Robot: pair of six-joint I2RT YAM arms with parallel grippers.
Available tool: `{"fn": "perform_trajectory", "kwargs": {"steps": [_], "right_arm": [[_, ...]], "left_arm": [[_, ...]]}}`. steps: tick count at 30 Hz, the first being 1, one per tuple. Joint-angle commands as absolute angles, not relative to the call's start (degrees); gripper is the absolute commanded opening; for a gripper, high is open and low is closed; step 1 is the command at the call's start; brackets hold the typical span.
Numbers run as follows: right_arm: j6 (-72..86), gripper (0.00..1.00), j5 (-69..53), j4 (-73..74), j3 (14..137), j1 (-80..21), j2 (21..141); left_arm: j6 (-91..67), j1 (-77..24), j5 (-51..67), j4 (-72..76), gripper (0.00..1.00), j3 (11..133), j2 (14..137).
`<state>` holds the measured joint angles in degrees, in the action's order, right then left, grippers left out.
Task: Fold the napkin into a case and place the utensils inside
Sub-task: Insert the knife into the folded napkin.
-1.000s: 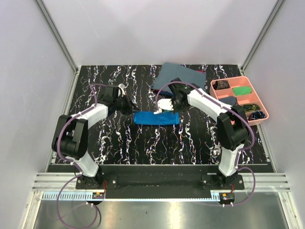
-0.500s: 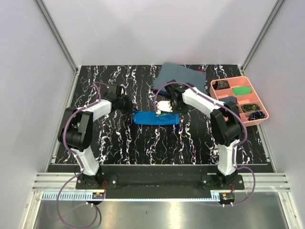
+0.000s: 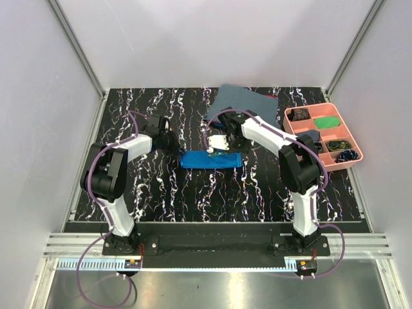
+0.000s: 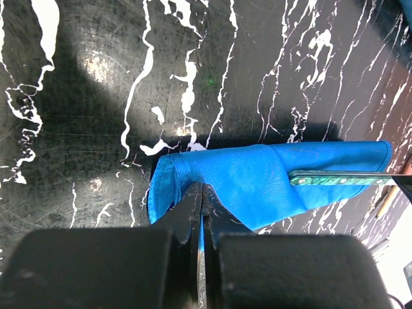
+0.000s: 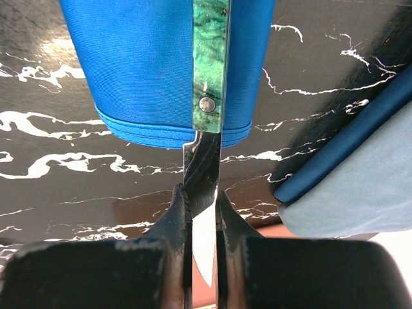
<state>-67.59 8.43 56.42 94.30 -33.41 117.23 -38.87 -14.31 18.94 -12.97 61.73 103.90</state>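
The case (image 3: 211, 159) is a narrow bright blue folded pouch lying mid-table. It also shows in the left wrist view (image 4: 257, 177) and the right wrist view (image 5: 138, 64). My left gripper (image 3: 176, 149) (image 4: 201, 193) is shut, pinching a layer of cloth at the case's left end. My right gripper (image 3: 218, 144) (image 5: 201, 196) is shut on the metal blade of the green-handled knife (image 5: 210, 64). The knife's handle lies along the case (image 4: 341, 177), its tip at the diagonal fold. Other utensils are not clearly in view.
A dull grey-blue cloth (image 3: 244, 100) lies at the back, just behind my right gripper, and shows in the right wrist view (image 5: 360, 193). A pink compartment tray (image 3: 351, 132) holding small items stands at the right. Grey walls enclose the black marbled table (image 3: 161, 193).
My right gripper has stayed almost in place with the knife over the case. My left arm has come down, bringing its gripper onto the case's left end.
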Motion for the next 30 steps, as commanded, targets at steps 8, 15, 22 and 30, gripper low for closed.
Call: {"fn": "perform_trajectory", "kwargs": {"steps": [8, 15, 22, 30], "right_arm": [[-65.2, 0.0, 3.3, 59.1, 100.2, -35.4, 120.1], [-64.9, 0.0, 5.3, 58.9, 99.1, -34.5, 120.1], [-65.8, 0.0, 5.0, 56.3, 94.3, -32.6, 115.1], [-65.2, 0.0, 6.5, 56.0, 94.2, -32.3, 116.9]], "left_arm": [[-37.5, -15.4, 15.7, -12.5, 0.0, 61.7, 103.9], [-37.3, -15.7, 15.6, -12.7, 0.0, 61.7, 103.4], [-37.4, -16.3, 16.3, -13.8, 0.0, 61.4, 101.6], [-35.9, -16.2, 14.6, -16.6, 0.0, 62.0, 99.1]]}}
